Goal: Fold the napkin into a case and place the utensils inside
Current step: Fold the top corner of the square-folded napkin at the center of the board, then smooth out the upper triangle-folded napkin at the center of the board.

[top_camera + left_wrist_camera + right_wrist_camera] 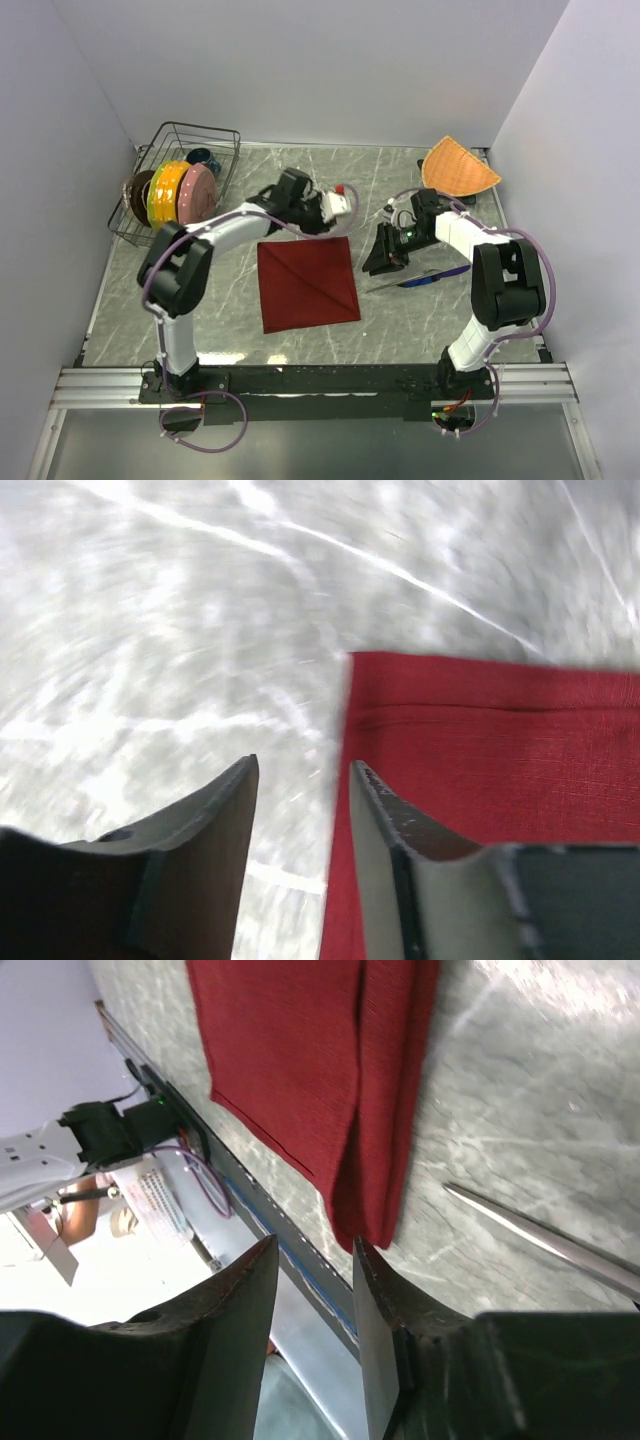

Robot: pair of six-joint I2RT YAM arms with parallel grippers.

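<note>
The dark red napkin [308, 283] lies folded flat in the middle of the table, with a diagonal crease. My left gripper [330, 222] hovers over its far edge; in the left wrist view it [303, 765] is open and empty, with a napkin corner [500, 750] just to its right. My right gripper [383, 262] is open and empty, right of the napkin. The right wrist view shows it [312, 1245] above the napkin's doubled edge [300, 1050]. The blue-purple knife [435, 275] lies right of the napkin, with a slim silver piece [382, 287] at its left end. A silver utensil tip [540, 1235] also shows.
A wire dish rack [225, 140] with coloured plates stands at the back left. The orange woven fan-shaped mat [458, 167] lies at the back right. White walls close in the table on three sides. A metal rail [300, 385] runs along the near edge.
</note>
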